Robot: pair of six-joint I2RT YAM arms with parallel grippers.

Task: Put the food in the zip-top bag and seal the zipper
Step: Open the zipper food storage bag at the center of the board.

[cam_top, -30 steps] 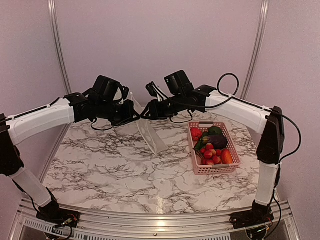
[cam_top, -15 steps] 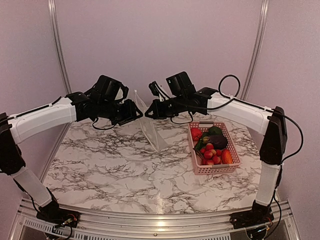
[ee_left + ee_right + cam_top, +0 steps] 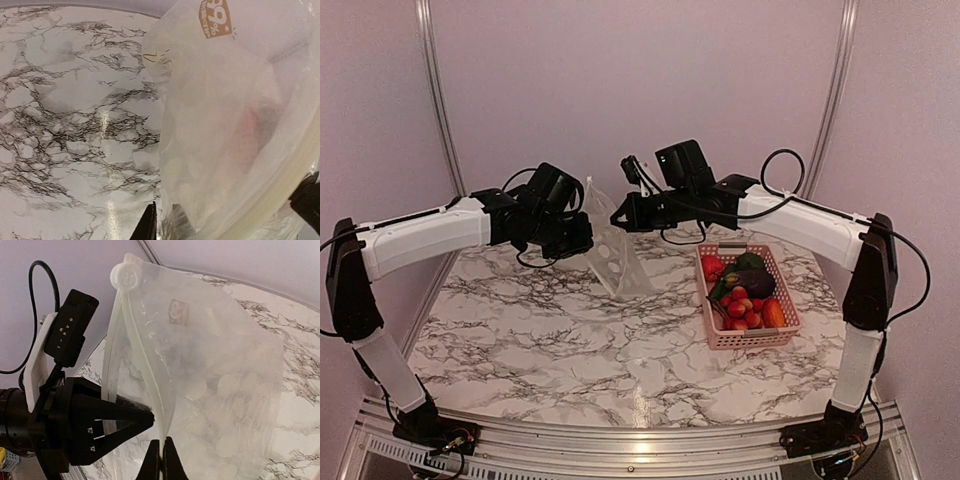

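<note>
Right end effector is pinched shut on the zipper. The bag hangs below it, beside the left end effector, whose grip I cannot tell. The film looks thin, limp and slippery, so hold the stiffer strip.
</note>
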